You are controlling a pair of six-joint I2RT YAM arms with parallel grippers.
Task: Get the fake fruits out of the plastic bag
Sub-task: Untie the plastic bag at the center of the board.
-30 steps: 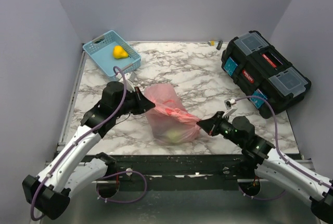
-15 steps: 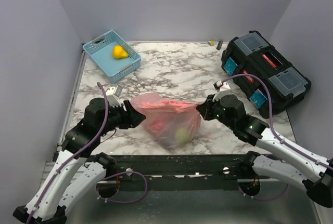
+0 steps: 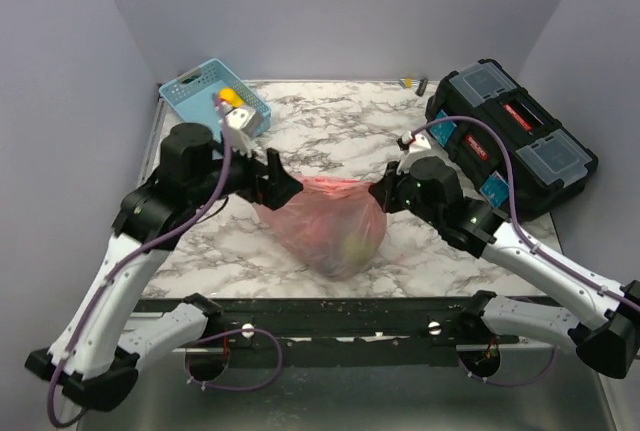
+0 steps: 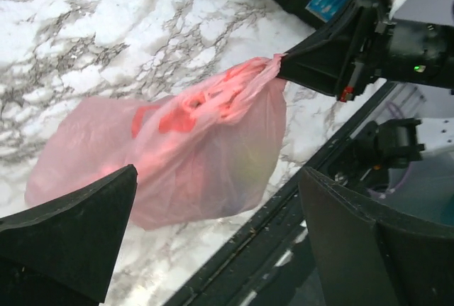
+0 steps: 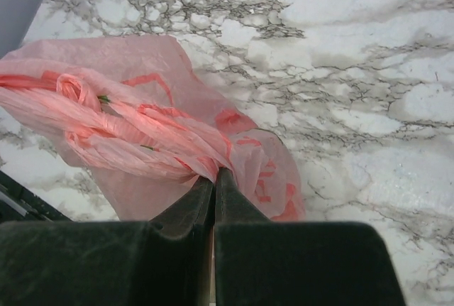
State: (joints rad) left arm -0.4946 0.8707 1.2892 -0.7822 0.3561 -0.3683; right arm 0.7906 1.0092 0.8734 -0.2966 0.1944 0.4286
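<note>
The pink plastic bag [image 3: 322, 219] sits near the table's front edge, its top drawn out to the right. My right gripper [image 3: 383, 191] is shut on its bunched handle [image 5: 177, 153], jaws pressed together [image 5: 214, 172]. My left gripper [image 3: 277, 179] hovers at the bag's left end, wide open and holding nothing; in its wrist view the bag [image 4: 177, 150] lies beyond the spread fingers [image 4: 78, 228]. A yellow-green fake fruit [image 3: 356, 248] shows faintly through the plastic; the other fruits inside are hidden. A yellow pear-like fruit [image 3: 229, 97] lies in the blue basket.
The light blue slotted basket [image 3: 195, 101] stands at the back left, just behind my left wrist. A black toolbox [image 3: 510, 136] fills the right side. A small object [image 3: 408, 82] lies at the back edge. The bag's bottom is close to the table's front rail [image 4: 284, 199].
My left gripper has opened and let go of the bag, then risen. The right gripper has lifted its end of the bag up and back, still shut on it.
</note>
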